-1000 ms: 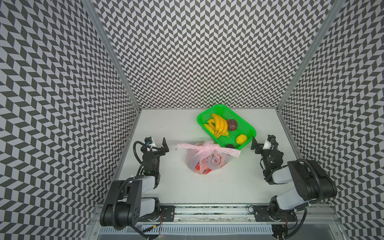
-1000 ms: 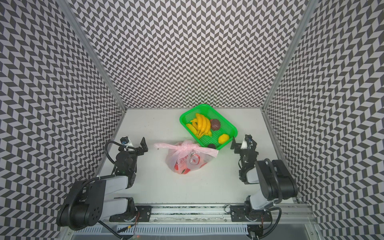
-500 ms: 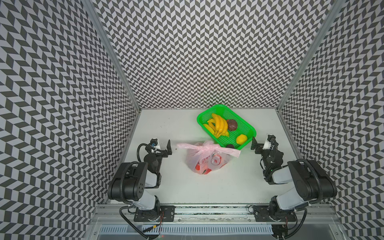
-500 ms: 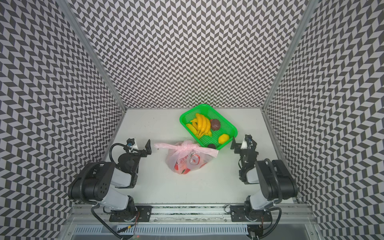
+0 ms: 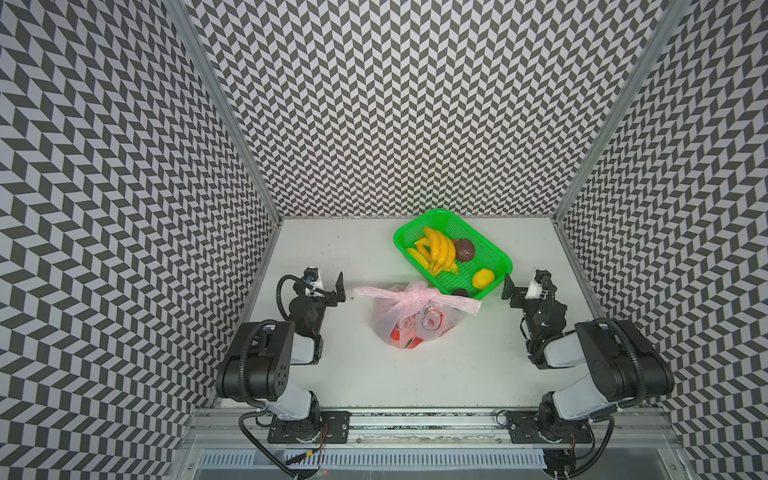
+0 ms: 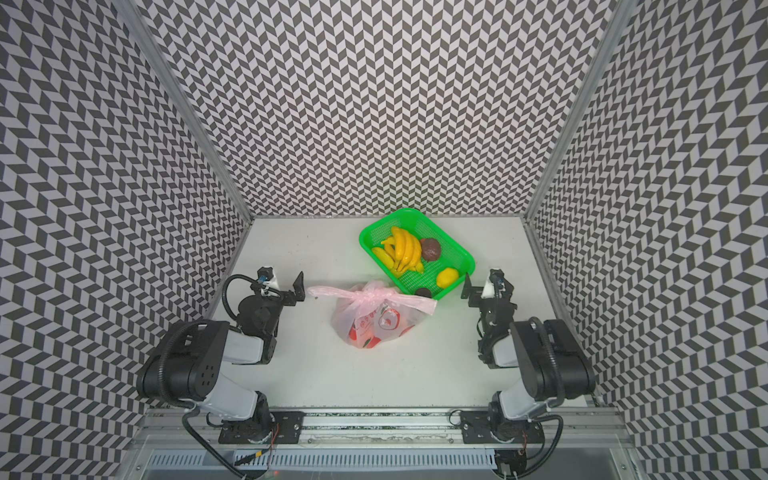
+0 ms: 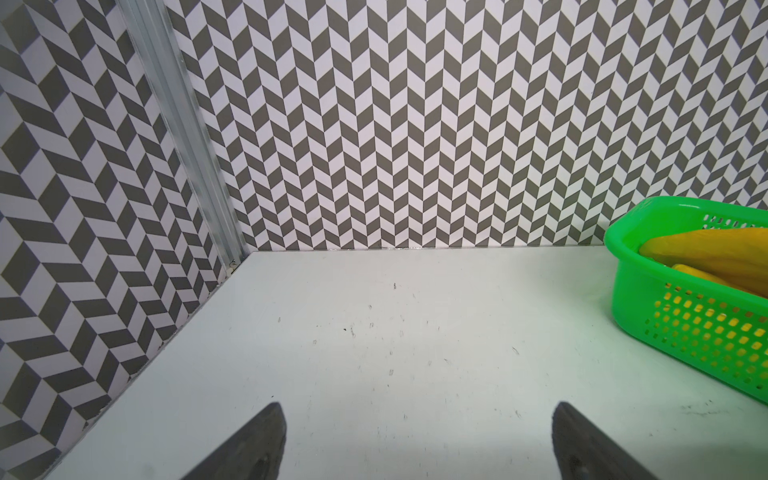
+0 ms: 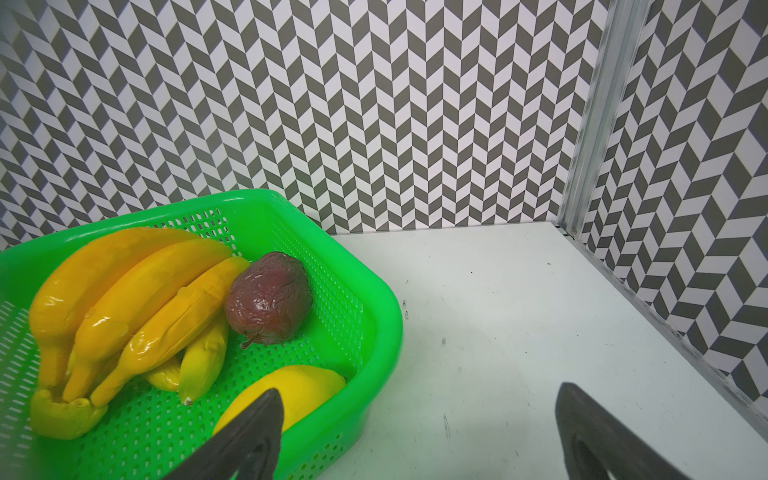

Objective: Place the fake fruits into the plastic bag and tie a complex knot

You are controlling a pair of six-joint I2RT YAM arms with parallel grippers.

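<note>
L tool, R tool: jaws wide

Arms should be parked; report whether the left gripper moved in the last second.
Yes. In a top view the left gripper has edged right, toward the plastic bag, which lies unmoved beside the green basket.

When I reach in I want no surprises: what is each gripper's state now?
Left gripper: open, holding nothing.
Right gripper: open, holding nothing.

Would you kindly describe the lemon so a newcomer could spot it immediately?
Find the green mesh basket at the back of the white table, right of centre. The lemon lies in its near-right end. It is the only rounded yellow fruit, unlike the long bananas and dark brown fruits.
</note>
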